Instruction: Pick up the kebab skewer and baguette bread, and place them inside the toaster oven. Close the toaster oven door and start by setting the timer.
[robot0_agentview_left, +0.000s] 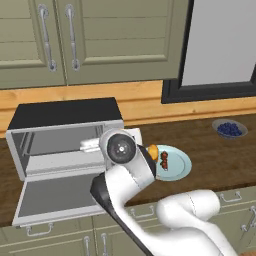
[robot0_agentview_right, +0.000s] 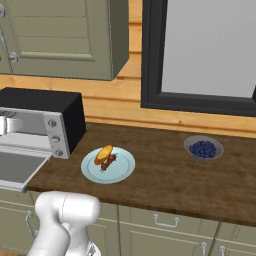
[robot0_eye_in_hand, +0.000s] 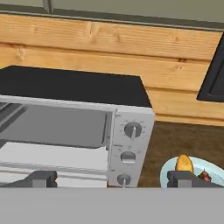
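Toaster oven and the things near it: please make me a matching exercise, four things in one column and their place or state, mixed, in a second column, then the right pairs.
Things:
1. toaster oven door
2. baguette bread
3. blueberries
4. gripper

Place or state:
A. in a small bowl on the counter, below the window
B. folded down, open
C. jaws wide apart, holding nothing
D. on the pale blue plate, next to the kebab skewer

Pairs: 1-B, 2-D, 3-A, 4-C

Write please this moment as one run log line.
pincer: open, holds nothing | toaster oven door: open | kebab skewer, baguette bread: on plate | stage: before first pick
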